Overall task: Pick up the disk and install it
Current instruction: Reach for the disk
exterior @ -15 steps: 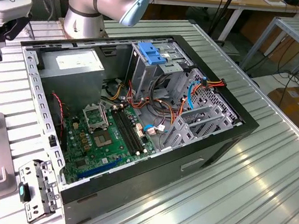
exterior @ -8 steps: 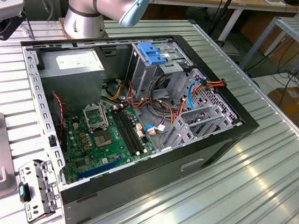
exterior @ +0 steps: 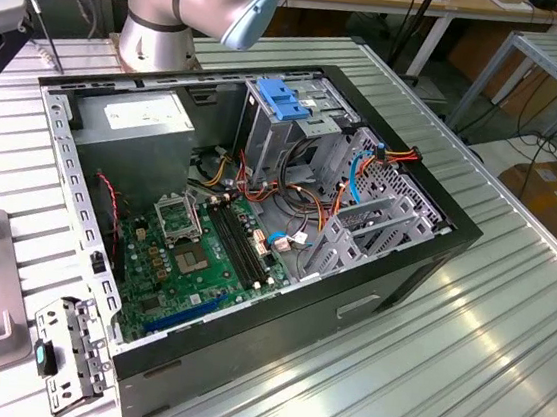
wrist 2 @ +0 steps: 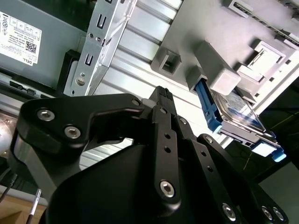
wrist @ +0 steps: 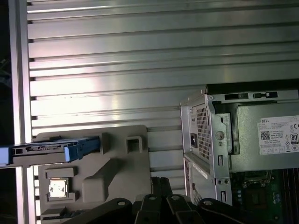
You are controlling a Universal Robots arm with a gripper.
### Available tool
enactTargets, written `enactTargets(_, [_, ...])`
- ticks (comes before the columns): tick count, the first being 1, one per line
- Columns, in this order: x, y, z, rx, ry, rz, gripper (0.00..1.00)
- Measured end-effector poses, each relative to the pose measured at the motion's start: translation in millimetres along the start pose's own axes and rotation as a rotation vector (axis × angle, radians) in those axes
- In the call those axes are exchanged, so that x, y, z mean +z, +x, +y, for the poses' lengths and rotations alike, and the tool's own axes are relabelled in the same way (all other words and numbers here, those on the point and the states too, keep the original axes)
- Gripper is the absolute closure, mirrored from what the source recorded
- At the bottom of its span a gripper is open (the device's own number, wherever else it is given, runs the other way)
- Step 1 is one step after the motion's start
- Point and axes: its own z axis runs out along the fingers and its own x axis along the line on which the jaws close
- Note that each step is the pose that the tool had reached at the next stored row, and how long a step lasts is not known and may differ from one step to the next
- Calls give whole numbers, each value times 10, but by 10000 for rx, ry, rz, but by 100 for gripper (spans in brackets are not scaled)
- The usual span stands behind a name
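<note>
The disk (wrist: 51, 150) rests on the grey holder (wrist: 117, 172) at the edge of the desk (wrist: 140, 56), its long axis overhanging that edge, well to one side of the jaws (pressed together, holding nothing).

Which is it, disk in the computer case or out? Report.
Out. The disk sits on the grey fixture beside the computer case.

disk (wrist 2: 236, 111) | silver-black body, blue side rails and blue end handle | lodged in grey holder (wrist 2: 196, 28) slot | handle end sticks out past holder's edge
</note>
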Motion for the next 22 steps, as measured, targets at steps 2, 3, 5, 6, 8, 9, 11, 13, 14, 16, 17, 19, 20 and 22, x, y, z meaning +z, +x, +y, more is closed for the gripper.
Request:
enactTargets(2, [1, 24, -1, 1, 0, 5, 89])
enactTargets(3, [1, 36, -2, 0, 0, 7, 89])
enactTargets(5, [2, 75, -4, 1, -1, 13, 89])
enactTargets(6, [3, 98, -5, 2, -2, 16, 89])
enactTargets(8, [4, 120, -6, 1, -2, 20, 89])
enactTargets(9, [4, 131, -7, 2, -1, 22, 89])
enactTargets(11, [5, 156, -7, 1, -1, 24, 89])
enactTargets(13, [7, 183, -8, 1, -1, 26, 89])
enactTargets(14, [7, 194, -8, 2, -1, 27, 89])
enactTargets(16, [8, 222, -8, 2, -1, 29, 89])
enactTargets(17, [9, 234, -7, 2, -1, 30, 89])
enactTargets(19, [10, 255, -6, 1, -1, 33, 89])
enactTargets(20, [11, 264, -6, 2, -1, 35, 89])
enactTargets(22, [12, 285, -5, 3, 0, 39, 89])
